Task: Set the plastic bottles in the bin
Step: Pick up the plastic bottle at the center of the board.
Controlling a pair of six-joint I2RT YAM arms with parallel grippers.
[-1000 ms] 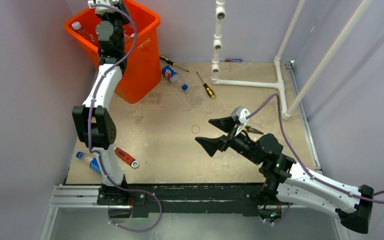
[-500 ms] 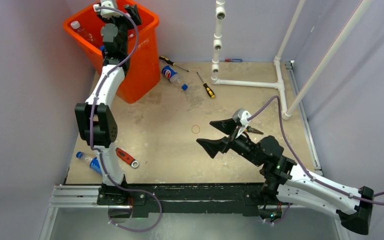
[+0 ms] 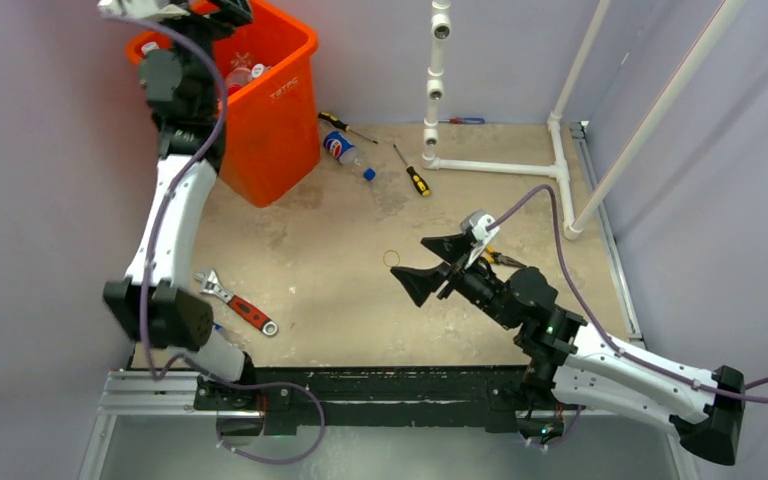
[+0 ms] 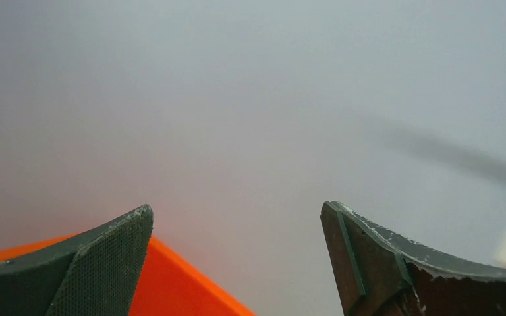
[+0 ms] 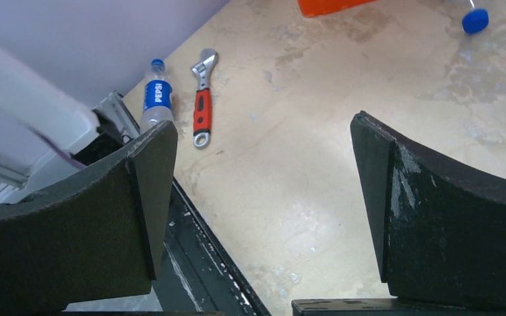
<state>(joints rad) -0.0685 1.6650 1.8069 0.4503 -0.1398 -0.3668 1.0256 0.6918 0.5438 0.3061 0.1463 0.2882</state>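
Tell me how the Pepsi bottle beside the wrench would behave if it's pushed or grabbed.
The Pepsi bottle lies on its side beside the wrench, so its round body would probably roll when pushed sideways. It looks clear, with no dark drink showing, so it is likely light and may skid. Thin plastic could dent under a hard squeeze.

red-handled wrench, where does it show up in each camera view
Top external: the red-handled wrench lies on the table at lower left.
Left wrist: not in it.
Right wrist: the wrench is at upper left, beside a Pepsi bottle.
Shared landmark: the orange bin, upper left in the top view, a sliver at the bottom left of the left wrist view, and a sliver at the top edge of the right wrist view.
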